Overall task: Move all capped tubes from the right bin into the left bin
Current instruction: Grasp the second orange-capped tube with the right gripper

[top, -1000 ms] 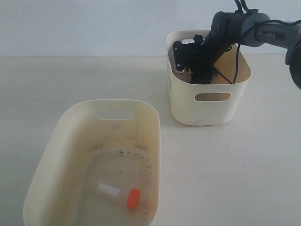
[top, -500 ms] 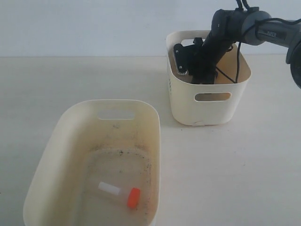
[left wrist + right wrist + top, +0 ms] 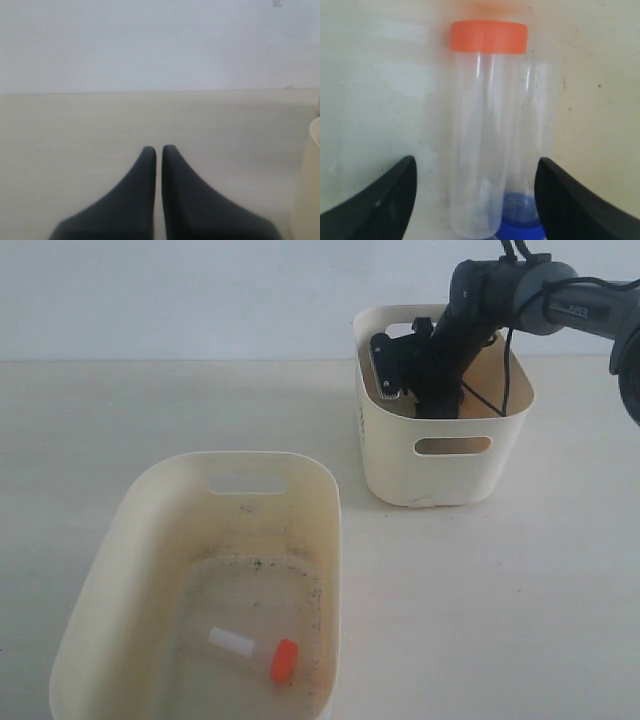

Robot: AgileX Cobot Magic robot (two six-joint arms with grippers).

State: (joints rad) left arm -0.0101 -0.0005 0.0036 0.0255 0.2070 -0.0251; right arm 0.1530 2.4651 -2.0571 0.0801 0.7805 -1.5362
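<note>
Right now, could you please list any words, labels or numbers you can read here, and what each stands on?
No text is legible.
Pale lettering on the right arm: too small to read.
Dark marks on the right bin: too blurred to read.
Capped tubes: no print visible.

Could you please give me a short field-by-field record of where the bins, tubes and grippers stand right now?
left bin: dirt-specked; one orange-capped tube lies on its floor
right bin: right arm reaches inside
inside right bin: other orange-capped tube and blue-capped tube, side by side
right gripper: jaws open, other orange-capped tube between them
left gripper: jaws almost together, empty, over the table
</note>
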